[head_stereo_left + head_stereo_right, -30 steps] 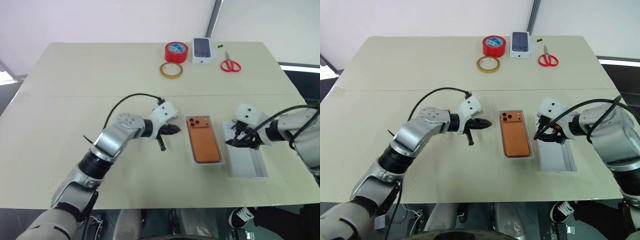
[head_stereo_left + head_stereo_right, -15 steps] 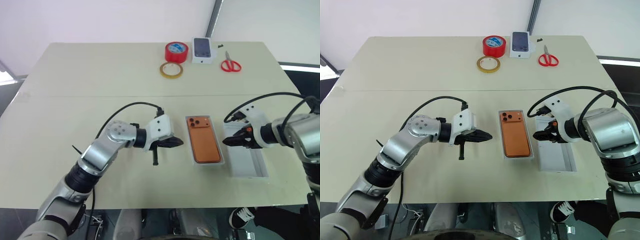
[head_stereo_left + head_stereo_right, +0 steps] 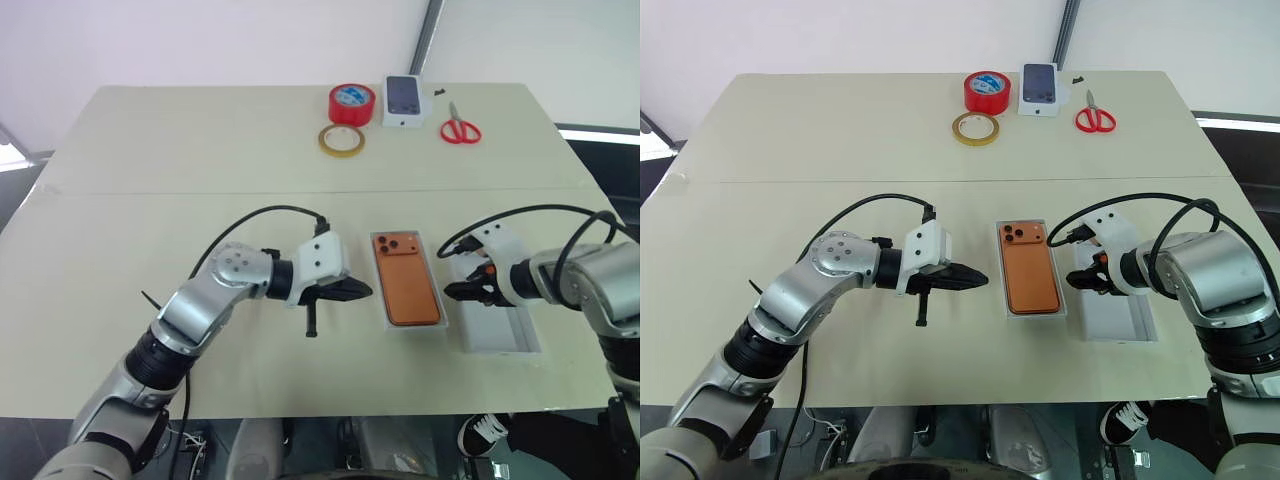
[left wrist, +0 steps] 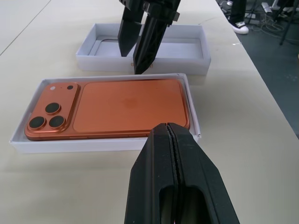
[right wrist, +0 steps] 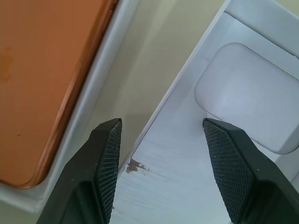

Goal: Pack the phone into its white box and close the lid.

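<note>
The phone (image 3: 406,279) already lies face down in a shallow white tray, a little right of the centre of the frame, with its three lenses toward the far end. So the packing part looks done, as far as I can judge. What is left is the closing.

Just to the right of it, apart by a narrow strip of table (image 3: 200,150), lies the second white piece (image 3: 495,320), open side up, with an oval recess inside. I take this one for the lid, but I cannot be sure which piece is the box and which the cover.

The right gripper (image 5: 159,163) is spread, one finger on each side of the near wall of that second piece, above the gap between the two pieces. It does not pinch the wall yet, so I think the grasp is only being prepared.

The left gripper (image 4: 173,140) is pressed together and holds nothing. It points at the phone's tray from the left side, near but not touching.

Far away at the upper edge stand a red tape roll (image 3: 352,103), a yellow tape ring (image 3: 342,140), scissors (image 3: 461,129) and a small box with a phone picture (image 3: 404,99).
</note>
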### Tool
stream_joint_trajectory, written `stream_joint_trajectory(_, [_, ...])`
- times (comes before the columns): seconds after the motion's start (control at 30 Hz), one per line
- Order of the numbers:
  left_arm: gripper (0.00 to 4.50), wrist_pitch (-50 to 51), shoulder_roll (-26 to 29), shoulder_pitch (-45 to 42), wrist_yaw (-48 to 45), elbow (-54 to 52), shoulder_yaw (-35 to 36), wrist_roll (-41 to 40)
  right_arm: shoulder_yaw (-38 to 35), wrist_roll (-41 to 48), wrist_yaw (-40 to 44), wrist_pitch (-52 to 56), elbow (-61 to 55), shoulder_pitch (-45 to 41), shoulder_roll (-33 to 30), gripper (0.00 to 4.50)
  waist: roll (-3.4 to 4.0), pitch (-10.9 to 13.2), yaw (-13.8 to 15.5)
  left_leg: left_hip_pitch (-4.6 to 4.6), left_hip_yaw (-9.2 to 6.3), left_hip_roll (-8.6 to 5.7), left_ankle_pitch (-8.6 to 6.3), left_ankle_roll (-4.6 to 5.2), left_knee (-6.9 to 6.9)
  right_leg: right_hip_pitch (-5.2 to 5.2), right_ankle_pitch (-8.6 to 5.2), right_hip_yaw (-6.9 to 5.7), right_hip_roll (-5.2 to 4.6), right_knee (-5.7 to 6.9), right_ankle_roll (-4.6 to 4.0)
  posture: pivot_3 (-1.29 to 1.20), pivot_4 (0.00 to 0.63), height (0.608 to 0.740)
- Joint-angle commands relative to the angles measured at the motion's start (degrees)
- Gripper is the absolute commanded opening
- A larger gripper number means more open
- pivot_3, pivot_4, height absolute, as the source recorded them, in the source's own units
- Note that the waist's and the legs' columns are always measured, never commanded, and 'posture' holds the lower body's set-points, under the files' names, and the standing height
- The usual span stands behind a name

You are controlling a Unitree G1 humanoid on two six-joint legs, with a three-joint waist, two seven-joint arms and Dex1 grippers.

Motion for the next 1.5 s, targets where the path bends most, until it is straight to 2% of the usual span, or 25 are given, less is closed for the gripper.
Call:
stream_joint_trajectory(0.03, [0.00,0.0,-0.1,0.1,0.5,-1.7,1.4,-0.8,-1.2,1.0,-3.0,0.4,-0.6,1.0,0.5,1.95,0.00,0.0,0.0,0.00,0.00,0.00,0.00,0.00,0.00,0.00,0.00,0.00,0.00,0.00,0.00,0.00,0.150,0.740])
stream_joint_trajectory(0.1, [0.00,0.4,-0.3,-0.1,1.0,-1.7,1.7,-0.9,-1.4,1.4,-4.1,0.4,-0.6,1.2,1.1,1.17,-0.01,0.0,0.0,0.00,0.00,0.00,0.00,0.00,0.01,0.01,0.00,0.00,0.00,0.00,0.00,0.00,0.150,0.740])
stream_joint_trajectory(0.17, [0.00,0.7,-0.5,-0.1,1.7,-1.6,2.2,-1.1,-2.2,2.0,-5.4,0.4,0.3,0.5,1.8,0.12,-0.02,0.0,0.0,0.00,0.00,0.00,0.00,0.00,0.02,0.01,0.00,0.00,0.00,0.00,0.01,0.00,0.150,0.740])
stream_joint_trajectory(0.2, [0.00,1.0,-0.7,-0.2,2.1,-1.6,2.6,-1.3,-2.9,2.4,-6.0,0.4,1.1,-0.3,2.2,0.05,-0.02,0.0,-0.2,0.00,0.00,0.00,0.00,0.00,0.03,0.01,0.01,0.00,0.00,0.00,0.02,0.00,0.150,0.740])
stream_joint_trajectory(0.43, [0.00,2.3,-3.0,-0.4,6.1,-1.5,5.8,-2.5,-9.2,6.6,-10.7,0.4,9.8,-9.9,4.0,0.05,0.04,0.0,-1.2,0.01,0.01,0.01,0.01,-0.01,-0.01,-0.05,0.02,0.02,0.03,0.06,0.03,0.00,0.150,0.740])
stream_joint_trajectory(0.53, [0.00,0.9,-5.9,-1.8,10.6,1.5,8.9,-1.7,-14.2,15.0,-12.8,0.4,15.6,-17.0,6.8,0.05,0.05,0.0,-1.2,0.01,0.04,0.03,0.01,-0.01,-0.03,-0.09,0.02,0.04,0.04,0.08,0.03,0.00,0.150,0.740])
stream_joint_trajectory(0.67, [0.00,0.8,-8.9,-6.1,16.2,8.6,15.7,-2.6,-18.4,38.9,-19.4,0.4,23.2,-23.7,10.6,0.05,0.02,0.0,-1.0,-0.04,0.05,0.04,0.01,0.00,-0.02,-0.08,0.02,0.04,0.05,0.04,0.04,0.00,0.150,0.740])
stream_joint_trajectory(0.73, [0.00,1.2,-7.6,-7.2,15.8,10.9,18.6,-3.6,-18.3,53.3,-26.3,0.4,27.7,-25.4,12.9,0.05,0.02,0.0,-1.1,-0.12,0.06,0.04,0.01,0.00,0.01,-0.15,0.03,0.04,0.05,0.05,0.05,0.00,0.150,0.740])
stream_joint_trajectory(0.77, [0.00,1.8,-6.0,-6.9,14.7,11.1,20.2,-4.6,-17.3,61.4,-30.6,0.4,30.1,-25.7,14.3,0.05,0.02,0.0,-1.3,-0.18,0.06,0.04,0.01,0.01,0.01,-0.21,0.04,0.04,0.05,0.06,0.07,0.00,0.150,0.740])
stream_joint_trajectory(0.8, [0.00,2.7,-4.4,-6.4,13.3,10.8,21.6,-5.9,-13.2,74.3,-37.8,-4.5,30.0,-23.9,13.8,0.05,0.03,0.0,-1.4,-0.24,0.08,0.07,0.01,0.00,0.03,-0.25,0.05,0.04,0.08,0.06,0.08,0.00,0.150,0.740])
stream_joint_trajectory(0.83, [0.00,3.5,-2.9,-5.7,12.0,10.1,22.3,-7.0,-10.5,82.6,-43.3,-8.1,29.7,-22.4,14.2,0.05,0.02,0.0,-1.3,-0.30,0.11,0.08,0.02,0.00,0.03,-0.30,0.05,0.04,0.10,0.06,0.09,0.00,0.150,0.740])
stream_joint_trajectory(0.87, [0.00,4.0,-2.0,-5.3,11.2,9.6,22.6,-7.8,-9.0,87.2,-47.1,-10.7,29.1,-21.3,14.7,0.05,0.02,0.0,-1.3,-0.43,0.10,0.10,0.02,0.00,0.04,-0.43,0.06,0.03,0.13,0.15,0.11,0.00,0.150,0.740])
stream_joint_trajectory(0.9, [0.00,4.1,-0.8,-4.6,10.4,8.8,22.2,-7.9,-8.4,89.2,-49.5,-12.4,28.2,-20.4,15.7,0.05,0.03,0.0,-1.2,-0.50,0.08,0.15,0.01,0.02,0.09,-0.44,0.10,0.01,0.17,0.14,0.17,0.00,0.150,0.740])
stream_joint_trajectory(1.03, [0.00,5.2,6.4,-0.1,5.9,4.0,18.5,-6.4,-10.3,89.2,-57.6,-16.9,23.7,-15.3,27.0,0.05,0.02,0.0,-1.1,-0.61,0.13,0.10,0.00,0.03,0.22,-0.52,0.21,0.05,0.08,0.11,0.38,0.00,0.150,0.740])
stream_joint_trajectory(1.17, [0.00,7.9,8.9,2.5,3.8,0.3,16.9,-8.5,-12.3,89.2,-69.5,-22.1,17.7,-9.0,37.1,0.05,0.02,0.0,-0.8,-0.71,0.11,0.11,0.02,0.02,0.37,-0.60,0.22,0.05,0.02,0.19,0.39,0.00,0.150,0.740])
stream_joint_trajectory(1.2, [0.00,8.1,9.5,3.3,3.2,-0.8,16.4,-8.8,-12.2,89.2,-71.4,-22.4,16.8,-7.3,37.9,0.05,0.01,0.0,-0.8,-0.75,0.11,0.10,0.02,0.02,0.40,-0.64,0.22,0.06,0.01,0.20,0.39,0.00,0.150,0.740])
stream_joint_trajectory(1.37, [0.00,9.2,11.0,5.4,2.5,-3.4,13.4,-7.8,-13.2,89.2,-71.4,-18.9,19.5,-3.6,32.8,0.05,0.03,0.0,-1.0,-0.81,0.12,0.09,0.01,0.03,0.53,-0.69,0.22,0.06,-0.01,0.19,0.39,0.00,0.150,0.740])
stream_joint_trajectory(1.43, [0.00,9.2,11.3,5.8,1.8,-4.0,11.2,-7.1,-12.9,89.2,-68.5,-16.9,21.1,-4.0,29.3,0.65,0.04,0.0,-1.1,-0.78,0.13,0.10,-0.02,0.07,0.55,-0.69,0.22,0.07,0.00,0.18,0.39,0.00,0.150,0.740])
stream_joint_trajectory(1.5, [0.00,8.2,10.9,5.6,1.9,-3.9,8.3,-5.4,-12.0,89.2,-65.9,-15.2,22.5,-4.9,25.5,1.52,0.05,0.0,-1.1,-0.75,0.13,0.11,-0.05,0.14,0.54,-0.69,0.22,0.08,0.01,0.17,0.39,0.00,0.150,0.740])
